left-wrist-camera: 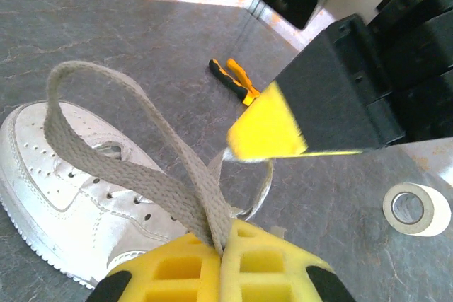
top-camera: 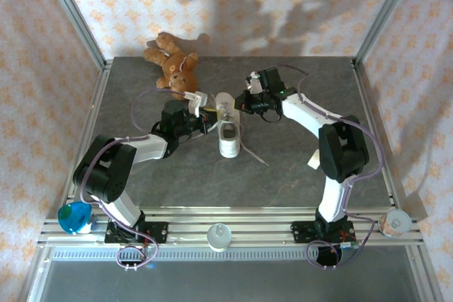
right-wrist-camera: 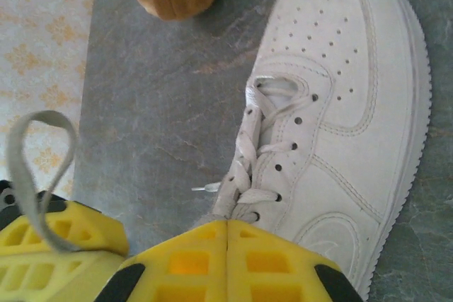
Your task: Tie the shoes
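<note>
The white sneaker (top-camera: 228,132) stands in the middle of the table, heel toward the arms' bases. My left gripper (top-camera: 206,113) sits at its left side, shut on a tall loop of grey-white lace (left-wrist-camera: 106,125) that rises from between its yellow fingers (left-wrist-camera: 177,266). From the right, my right gripper (top-camera: 241,104) reaches the shoe's top. Its yellow fingers (right-wrist-camera: 269,259) are pressed together at the uppermost eyelets of the shoe (right-wrist-camera: 354,104), pinching a lace (right-wrist-camera: 212,211) there. A thin lace loop (left-wrist-camera: 265,175) runs up to the right gripper's finger (left-wrist-camera: 265,129).
A brown teddy bear (top-camera: 172,61) lies behind the shoe at the back left. One loose lace end (top-camera: 255,155) trails on the table right of the shoe. A tape roll (left-wrist-camera: 416,208) and an orange-black tool (left-wrist-camera: 237,81) lie nearby. Metal frame posts edge the table.
</note>
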